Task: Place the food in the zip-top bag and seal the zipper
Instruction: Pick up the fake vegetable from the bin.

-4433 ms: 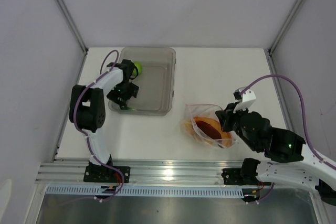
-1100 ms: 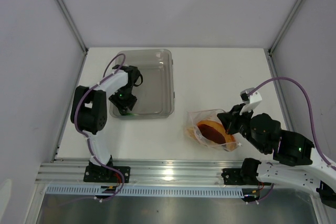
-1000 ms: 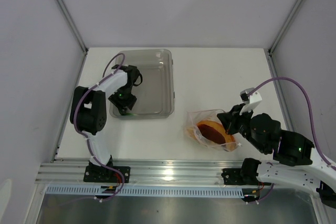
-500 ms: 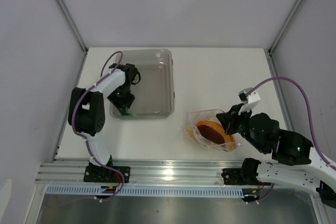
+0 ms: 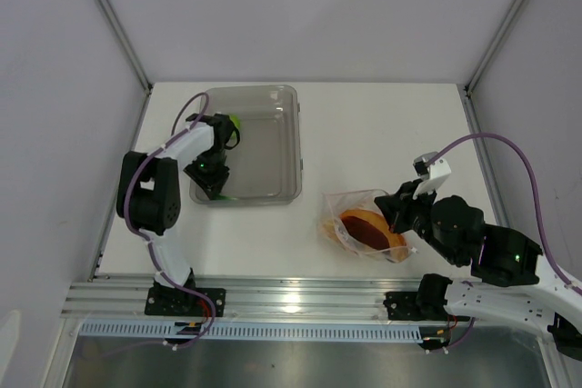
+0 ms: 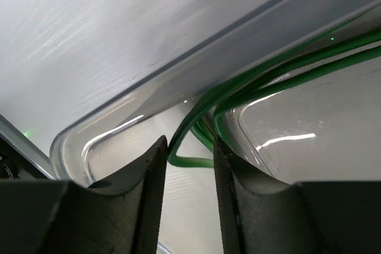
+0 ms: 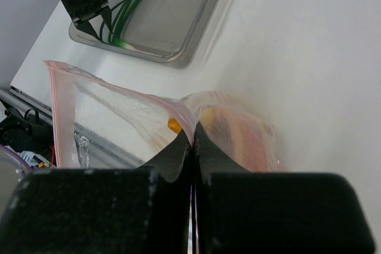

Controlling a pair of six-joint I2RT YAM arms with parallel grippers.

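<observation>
- Bag: one on your worktop, food inside.
- Right end effector pinches its mouth.
- Left end effector is closing on stalks.
- One bin, one lime.

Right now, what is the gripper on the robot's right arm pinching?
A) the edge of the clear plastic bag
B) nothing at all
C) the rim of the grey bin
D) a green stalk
A: in the right wrist view, the right gripper is pressed shut on the pink-edged mouth of the zip-top bag.
</observation>
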